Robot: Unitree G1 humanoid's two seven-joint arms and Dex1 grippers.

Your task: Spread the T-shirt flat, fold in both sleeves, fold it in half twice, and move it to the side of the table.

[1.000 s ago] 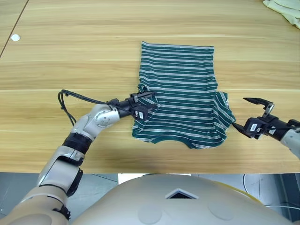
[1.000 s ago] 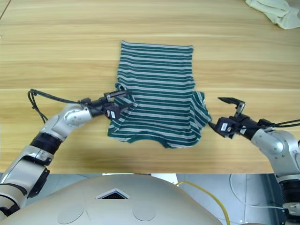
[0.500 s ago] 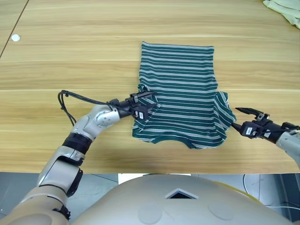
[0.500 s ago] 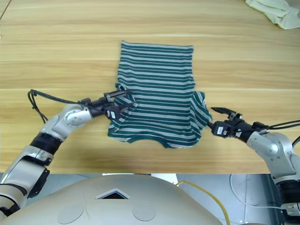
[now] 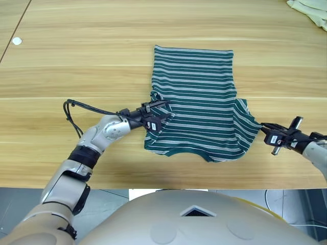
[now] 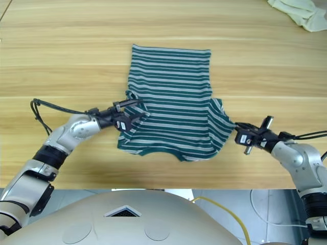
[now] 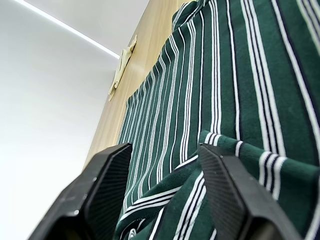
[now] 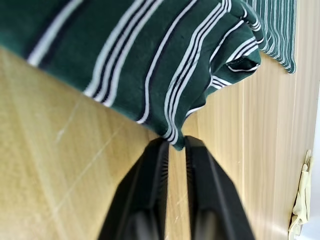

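Wood-grain table (image 5: pixel 76 66) carries everything you see. Your green-and-white striped T-shirt (image 5: pixel 196 102) lies on it between your two grippers, its straight hem on the side far from both tools and its collar end nearest them. The body is mostly flat and both sleeves are rumpled.

Your left gripper (image 5: pixel 164 116) sits on the shirt's left sleeve with its fingers (image 7: pixel 107 185) spread apart. Striped cloth shows in the gap between them.

Your right gripper (image 5: pixel 265 130) is at the opposite sleeve. Its fingers (image 8: pixel 150 200) are drawn together and clamped on the sleeve's tip, which is pulled out to a point toward the tool.

A pale cloth (image 5: pixel 309 11) lies well beyond the right gripper, at the table's far corner. A small white disc (image 5: pixel 17 41) sits on the wood well apart from the left gripper, far out on its outer side. Each gripper carries a small white label (image 5: pixel 152 124), but the print is too small to read.
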